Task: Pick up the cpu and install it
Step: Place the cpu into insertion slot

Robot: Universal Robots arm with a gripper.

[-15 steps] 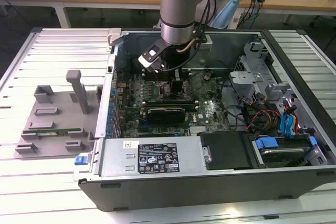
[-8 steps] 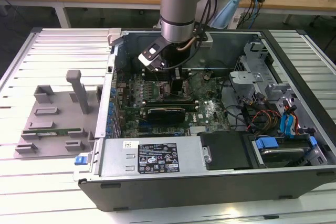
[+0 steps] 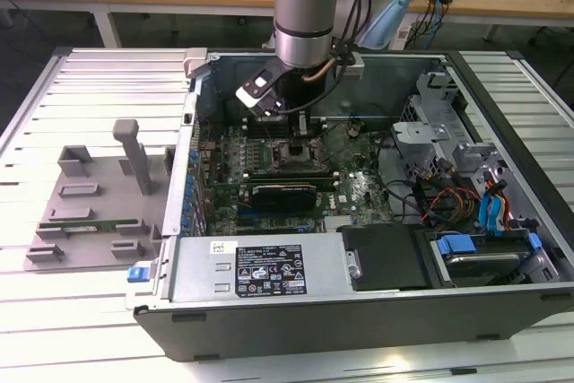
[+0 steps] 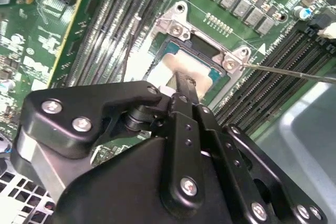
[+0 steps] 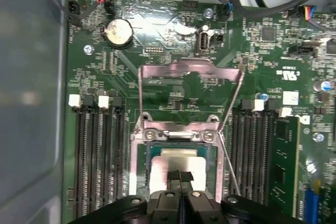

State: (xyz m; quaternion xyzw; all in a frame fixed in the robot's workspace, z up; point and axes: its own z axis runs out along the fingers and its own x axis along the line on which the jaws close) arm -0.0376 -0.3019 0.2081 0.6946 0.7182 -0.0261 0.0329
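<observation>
Your cpu lies flat in the socket. Its pale lid sits square within the metal frame, so it looks already seated rather than carried. The load plate stands hinged up away from the socket and the thin wire lever stands free beside it. I judge both are left open so the socket stays reachable from above.

The gripper hangs straight over the middle of the lid with its fingers nearly closed and nothing between them (you cannot tell from either wrist view whether the tips actually touch the metal).

Around the socket, the motherboard lies inside the open computer case, along with drive bays and cables. Outside the case, on the exterior view's left, a grey fixture holds a long green memory stick in one recess.
</observation>
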